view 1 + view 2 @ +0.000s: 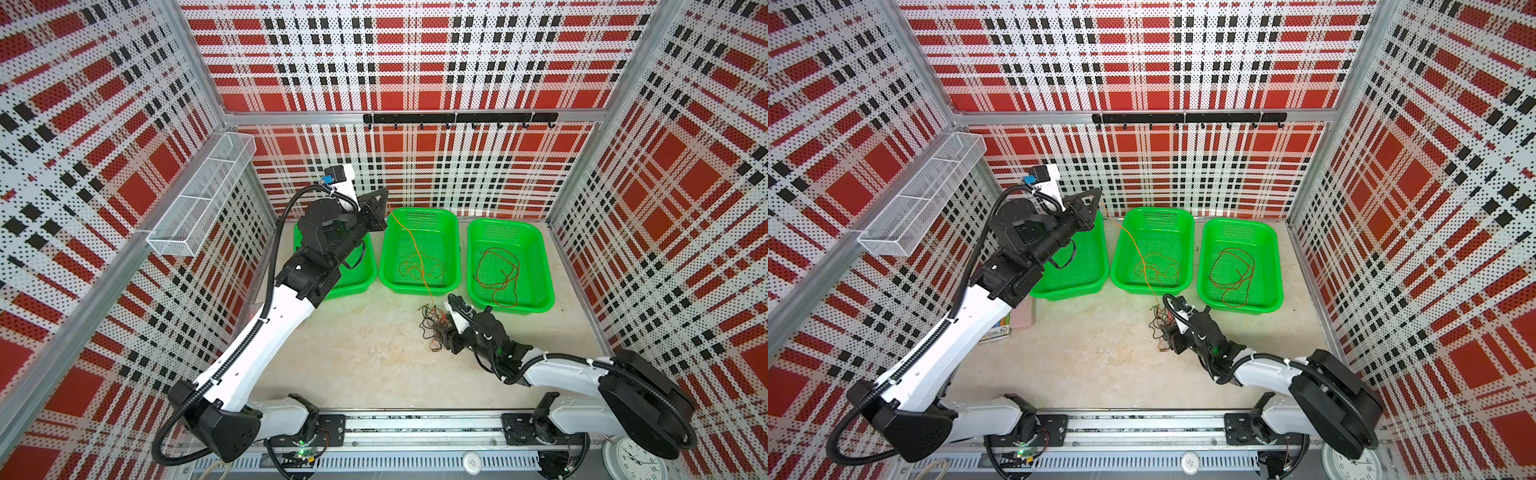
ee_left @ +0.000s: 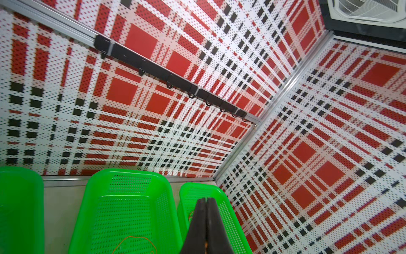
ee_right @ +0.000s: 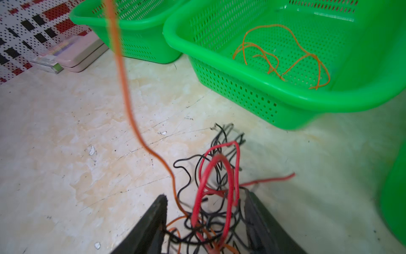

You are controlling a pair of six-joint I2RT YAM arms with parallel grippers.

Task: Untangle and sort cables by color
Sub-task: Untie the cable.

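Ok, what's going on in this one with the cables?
The left gripper, raised by the green baskets, is shut on one orange cable that runs down to the tangle on the table. The right gripper stands open around that tangle. Sorted strands already lie in the baskets.

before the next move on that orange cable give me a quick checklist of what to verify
1. Grip: left tool shut on the orange cable: ok.
2. Release: right tool open, jaws either side of the tangle: ok.
3. Is the orange cable free of the tangle? Not ok, its lower end runs into it.
4. Target: middle basket holds only orange strands: ok.
5. Is the orange cable clear of that basket's front rim? Cannot tell.
6. Contents of the left basket: cannot tell, the left arm covers most of it.
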